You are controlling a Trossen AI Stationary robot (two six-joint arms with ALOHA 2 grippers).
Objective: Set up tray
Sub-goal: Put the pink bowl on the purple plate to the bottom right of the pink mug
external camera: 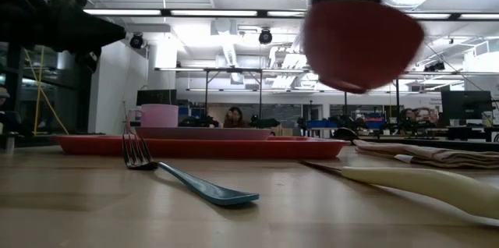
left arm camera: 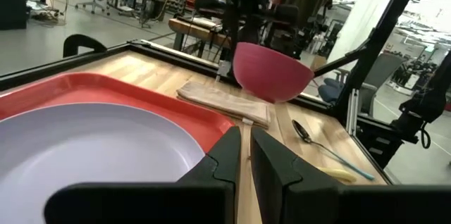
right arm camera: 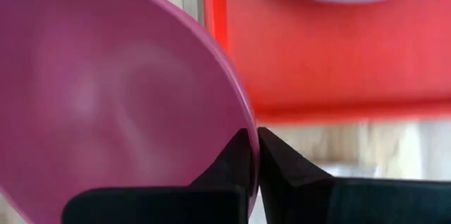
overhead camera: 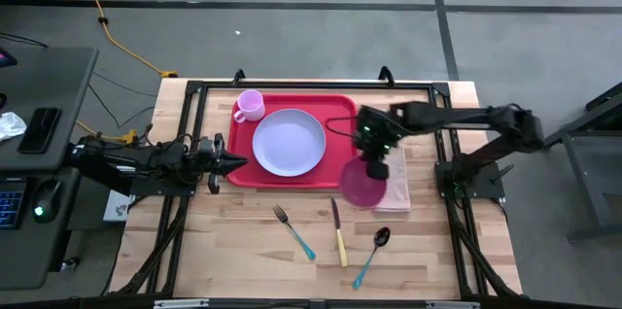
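Tray (overhead camera: 342,107) lay on the table's far half, holding plate (overhead camera: 289,142) and cup (overhead camera: 250,105). My right gripper (overhead camera: 367,160) pinched the pink bowl's (overhead camera: 362,184) rim, lifted beside the tray's right edge (over the napkin (overhead camera: 397,185)). Next, I judged, carry it inward, then lower.

One fork (overhead camera: 293,231), knife (overhead camera: 338,233), spoon (overhead camera: 371,256).

My gripper (right arm camera: 254,155) held a magenta round plastic bowl (overhead camera: 363,184), beside the flat red plastic tray (overhead camera: 335,107), lavender round plate (overhead camera: 289,142), pale pink cup (overhead camera: 250,105)
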